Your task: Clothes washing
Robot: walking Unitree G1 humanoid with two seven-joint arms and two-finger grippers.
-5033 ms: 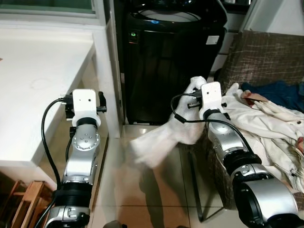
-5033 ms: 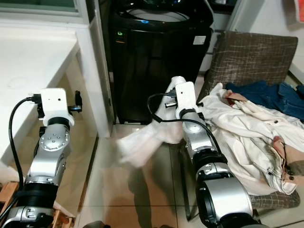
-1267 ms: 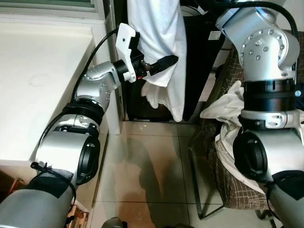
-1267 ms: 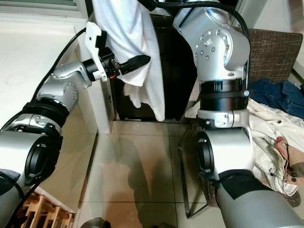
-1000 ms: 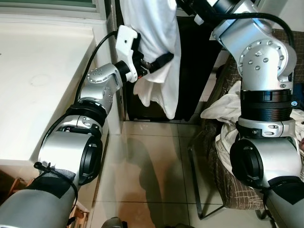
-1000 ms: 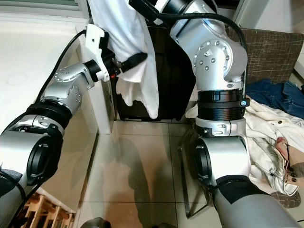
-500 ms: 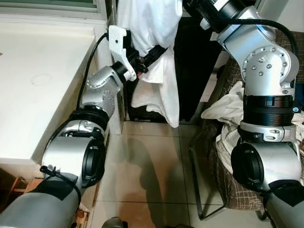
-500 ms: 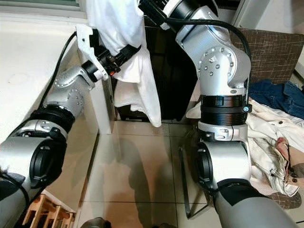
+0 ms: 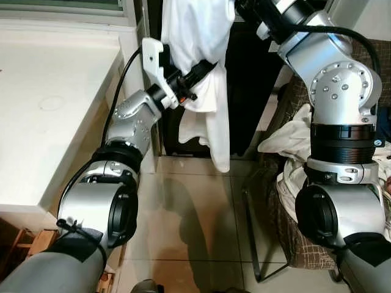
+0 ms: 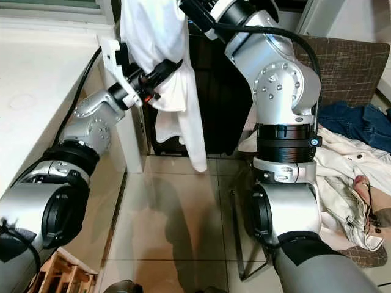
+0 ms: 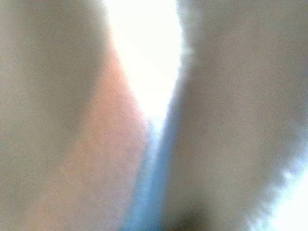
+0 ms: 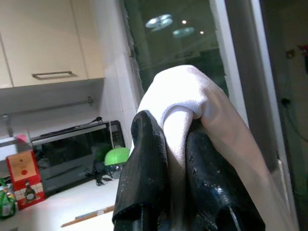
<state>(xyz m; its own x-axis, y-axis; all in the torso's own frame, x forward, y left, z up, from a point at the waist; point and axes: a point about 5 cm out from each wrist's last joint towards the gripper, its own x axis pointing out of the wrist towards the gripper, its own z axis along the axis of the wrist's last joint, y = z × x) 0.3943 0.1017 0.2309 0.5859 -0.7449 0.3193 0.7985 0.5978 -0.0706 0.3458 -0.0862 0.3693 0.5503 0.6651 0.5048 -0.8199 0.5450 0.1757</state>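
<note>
Washer (image 9: 250, 79) stands behind white garment (image 9: 204, 67), clothes-heaped chair (image 10: 342, 79) beside.

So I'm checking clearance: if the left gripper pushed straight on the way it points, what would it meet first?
The hanging white garment: the left gripper already presses into its folds. Behind that probably stands the black washing machine, though depth is unclear.
</note>
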